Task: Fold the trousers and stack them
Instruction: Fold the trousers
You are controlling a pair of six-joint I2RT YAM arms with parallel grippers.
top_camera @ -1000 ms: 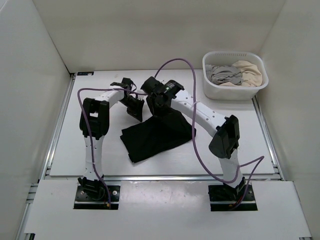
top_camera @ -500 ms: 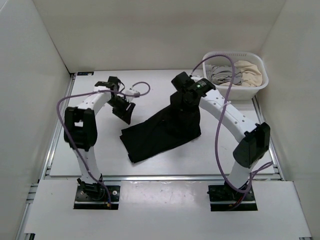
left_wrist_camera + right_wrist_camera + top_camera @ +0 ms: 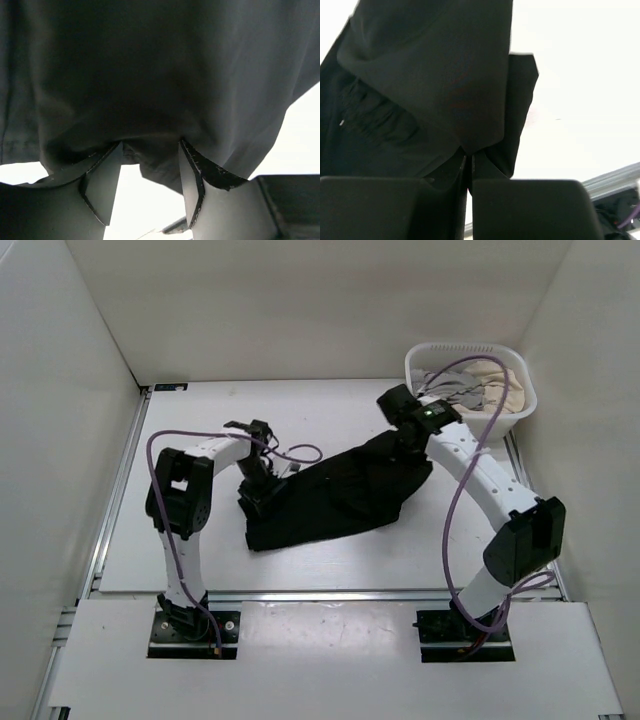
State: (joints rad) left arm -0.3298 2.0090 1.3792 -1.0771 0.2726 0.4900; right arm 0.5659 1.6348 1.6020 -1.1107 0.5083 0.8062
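The black trousers (image 3: 335, 495) lie folded and stretched across the middle of the table. My right gripper (image 3: 408, 438) is shut on their right end, and in the right wrist view the cloth (image 3: 445, 75) hangs pinched between the closed fingers of the gripper (image 3: 469, 155). My left gripper (image 3: 262, 486) stands at the trousers' left end. In the left wrist view it (image 3: 150, 147) is open, with a fold of the dark fabric (image 3: 160, 75) lying across the fingertips and hanging a little into the gap.
A white laundry basket (image 3: 470, 425) holding grey and beige clothes (image 3: 480, 385) stands at the back right, close to the right arm. White walls enclose the table on three sides. Purple cables loop off both arms.
The left gripper opened, let go of the trousers, swung left, then came to their left end. The right gripper pulled its end rightward toward the basket, stretching the cloth out.
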